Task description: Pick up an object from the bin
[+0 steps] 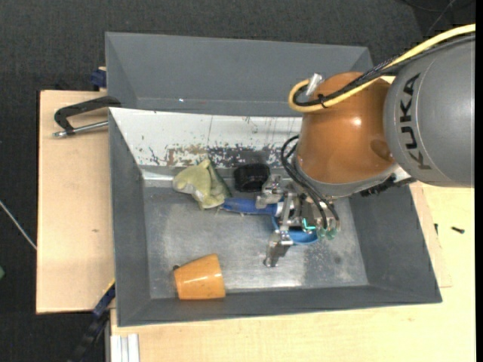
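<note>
Glossy orange wrist cover (339,138), end effector (276,249) beside blue piece (243,206), grip unclear

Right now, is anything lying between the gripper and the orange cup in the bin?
Nothing. In the camera view, the stretch of bin floor between the gripper and the orange cup is bare grey metal.

Bare floor (198,236) lies between orange cup (200,277) and yellowish cloth (201,184).
</note>
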`<action>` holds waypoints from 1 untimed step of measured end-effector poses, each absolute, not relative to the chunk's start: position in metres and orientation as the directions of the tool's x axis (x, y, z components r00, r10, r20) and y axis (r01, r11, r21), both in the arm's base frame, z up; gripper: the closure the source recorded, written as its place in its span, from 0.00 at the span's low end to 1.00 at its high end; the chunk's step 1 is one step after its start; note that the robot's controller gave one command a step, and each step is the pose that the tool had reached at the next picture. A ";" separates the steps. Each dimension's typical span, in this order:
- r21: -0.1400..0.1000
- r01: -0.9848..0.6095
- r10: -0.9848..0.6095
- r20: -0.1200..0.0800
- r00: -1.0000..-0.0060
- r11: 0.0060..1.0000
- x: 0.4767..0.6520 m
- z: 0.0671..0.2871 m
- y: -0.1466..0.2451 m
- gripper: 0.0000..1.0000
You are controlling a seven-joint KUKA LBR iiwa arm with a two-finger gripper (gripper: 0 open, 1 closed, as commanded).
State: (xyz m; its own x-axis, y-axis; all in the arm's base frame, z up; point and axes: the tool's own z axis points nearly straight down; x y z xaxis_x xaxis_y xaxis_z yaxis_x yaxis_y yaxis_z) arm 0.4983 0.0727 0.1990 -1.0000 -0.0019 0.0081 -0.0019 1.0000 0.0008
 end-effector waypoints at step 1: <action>-0.001 0.209 0.209 0.003 -0.978 0.978 0.526 0.151 0.020 0.00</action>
State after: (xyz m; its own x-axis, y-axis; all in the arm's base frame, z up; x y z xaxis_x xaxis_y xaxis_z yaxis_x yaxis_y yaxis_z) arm 0.5259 0.0195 0.1506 -0.9779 0.2092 0.0027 0.2092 0.9779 -0.0010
